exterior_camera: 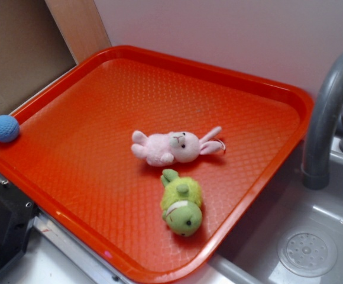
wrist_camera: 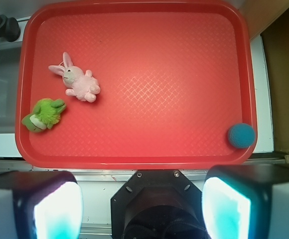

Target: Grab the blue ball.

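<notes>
The blue ball (exterior_camera: 5,128) is small, round and dimpled. It rests against the left rim of the red tray (exterior_camera: 219,74). In the wrist view the ball (wrist_camera: 241,135) lies in the tray's near right corner. My gripper (wrist_camera: 142,206) is open and empty, high above the tray's near edge, with its two pads far apart; the ball lies just beyond the right pad (wrist_camera: 225,208). The gripper does not show in the exterior view.
A pink plush rabbit (exterior_camera: 174,147) and a green plush toy (exterior_camera: 182,203) lie toward the tray's sink end. A grey faucet (exterior_camera: 328,112) and sink drain (exterior_camera: 307,253) are to the right. A cardboard panel (exterior_camera: 18,53) stands behind the ball.
</notes>
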Motion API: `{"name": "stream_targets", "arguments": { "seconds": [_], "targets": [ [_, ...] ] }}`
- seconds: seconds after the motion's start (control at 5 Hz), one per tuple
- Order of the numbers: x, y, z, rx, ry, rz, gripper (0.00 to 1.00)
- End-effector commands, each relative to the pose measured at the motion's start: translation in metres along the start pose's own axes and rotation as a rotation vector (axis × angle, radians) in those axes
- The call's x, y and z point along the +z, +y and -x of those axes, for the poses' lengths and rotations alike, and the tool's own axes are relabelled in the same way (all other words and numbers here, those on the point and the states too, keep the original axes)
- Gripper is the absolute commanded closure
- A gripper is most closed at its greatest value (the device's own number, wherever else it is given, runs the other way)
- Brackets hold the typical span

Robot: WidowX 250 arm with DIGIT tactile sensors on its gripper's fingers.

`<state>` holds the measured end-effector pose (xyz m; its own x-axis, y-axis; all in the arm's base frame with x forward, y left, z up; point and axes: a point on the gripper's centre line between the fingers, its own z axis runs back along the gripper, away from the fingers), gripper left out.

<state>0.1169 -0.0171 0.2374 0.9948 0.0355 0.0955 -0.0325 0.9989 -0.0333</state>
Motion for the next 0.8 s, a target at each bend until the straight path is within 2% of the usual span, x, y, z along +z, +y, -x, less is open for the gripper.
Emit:
{"name": "stream_targets", "arguments": {
  "seconds": [0.0,0.2,0.4,0.6],
  "targets": [
    [0.000,0.000,0.000,0.000,0.000,0.000,0.00],
    [-0.047,0.040,-0.032,0.246,-0.044,-0.044,0.00],
    [-0.074,0.073,-0.044,0.488,-0.082,-0.122,0.00],
    [-0.111,0.118,-0.031,0.733,-0.115,-0.180,0.00]
  ]
}}
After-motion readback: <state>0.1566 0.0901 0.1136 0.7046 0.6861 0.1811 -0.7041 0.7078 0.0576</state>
